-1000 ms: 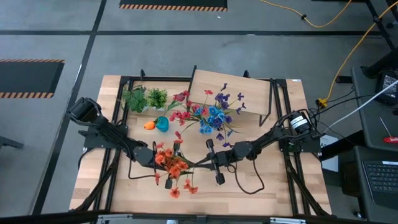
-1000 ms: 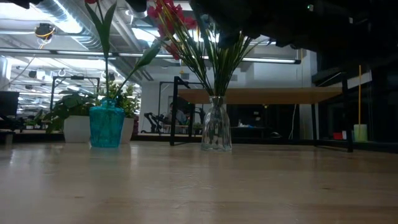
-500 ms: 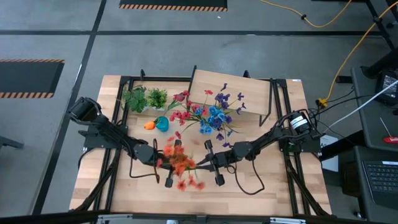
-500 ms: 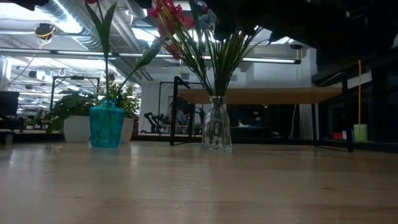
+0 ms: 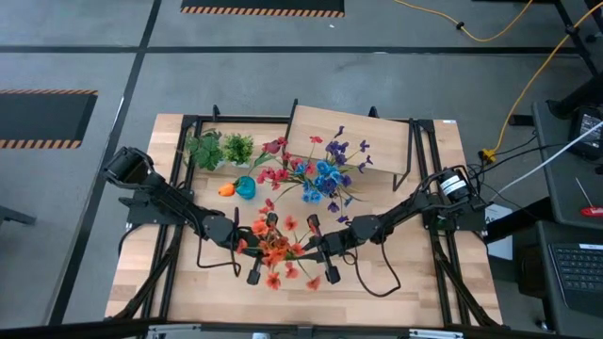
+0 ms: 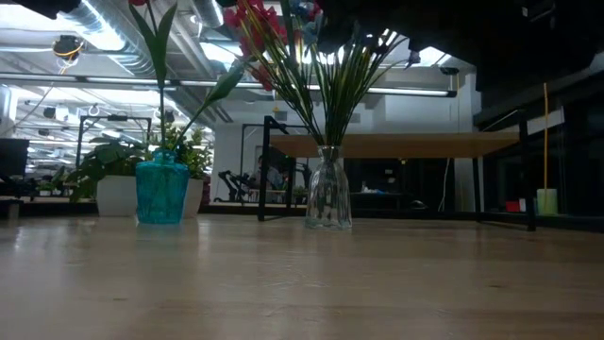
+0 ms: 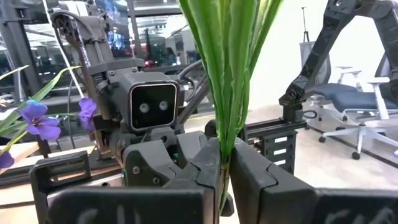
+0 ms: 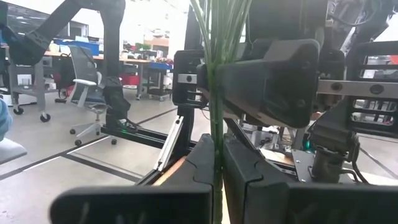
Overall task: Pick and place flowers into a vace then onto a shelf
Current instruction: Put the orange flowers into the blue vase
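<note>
Light-wood tabletop (image 5: 141, 264) sitting on grey floor; open lab showing behind in low view. Shelf (image 5: 350, 139) standing at far edge. Clear vase (image 6: 328, 200) of flowers (image 5: 320, 174) and teal vase (image 6: 161, 193) standing mid-tabletop. Left hand (image 5: 254, 256) and right hand (image 5: 318, 254) meeting over near centre, both clamping on orange spray (image 5: 275, 250) stems (image 7: 229, 68). Near strip lying open.

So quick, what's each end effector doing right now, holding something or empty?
Left end effector: closed on the green stems of the orange flower spray.
Right end effector: closed on the same stems.
</note>
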Robot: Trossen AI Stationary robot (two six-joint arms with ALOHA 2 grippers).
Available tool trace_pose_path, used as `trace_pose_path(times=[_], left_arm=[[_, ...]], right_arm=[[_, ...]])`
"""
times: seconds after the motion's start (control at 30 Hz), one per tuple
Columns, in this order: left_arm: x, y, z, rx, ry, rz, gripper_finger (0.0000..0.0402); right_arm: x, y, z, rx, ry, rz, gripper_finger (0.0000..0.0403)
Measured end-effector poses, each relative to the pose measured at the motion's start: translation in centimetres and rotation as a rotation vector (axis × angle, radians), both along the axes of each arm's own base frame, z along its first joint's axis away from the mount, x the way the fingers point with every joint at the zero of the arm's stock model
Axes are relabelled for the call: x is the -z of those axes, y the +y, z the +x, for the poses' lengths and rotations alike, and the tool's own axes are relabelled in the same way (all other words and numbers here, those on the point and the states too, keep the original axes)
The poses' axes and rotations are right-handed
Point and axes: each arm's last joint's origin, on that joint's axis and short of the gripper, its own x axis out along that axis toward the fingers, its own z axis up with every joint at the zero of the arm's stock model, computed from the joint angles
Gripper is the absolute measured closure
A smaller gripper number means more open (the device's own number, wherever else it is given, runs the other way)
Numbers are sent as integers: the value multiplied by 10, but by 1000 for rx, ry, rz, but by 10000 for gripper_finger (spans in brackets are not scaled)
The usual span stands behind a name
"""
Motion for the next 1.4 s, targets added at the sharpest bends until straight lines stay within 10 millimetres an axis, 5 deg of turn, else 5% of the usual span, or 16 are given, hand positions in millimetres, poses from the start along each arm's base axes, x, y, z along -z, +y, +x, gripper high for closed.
trace_pose_path(times=[0.17,0.4,0.83,1.17,1.4], left_arm=[[1,0,0,-4,6,2,381],[0,1,-3,-23,49,2,393],[-29,-17,-55,-222,147,78,394],[-32,-25,-85,-408,188,95,395],[-34,-26,-123,-456,243,16,395]], right_arm=[[0,0,0,-3,12,23,386],[1,1,0,8,28,57,319],[-5,9,-4,-21,5,38,292],[-7,30,15,18,206,-71,394],[-16,46,20,-11,250,-120,399]])
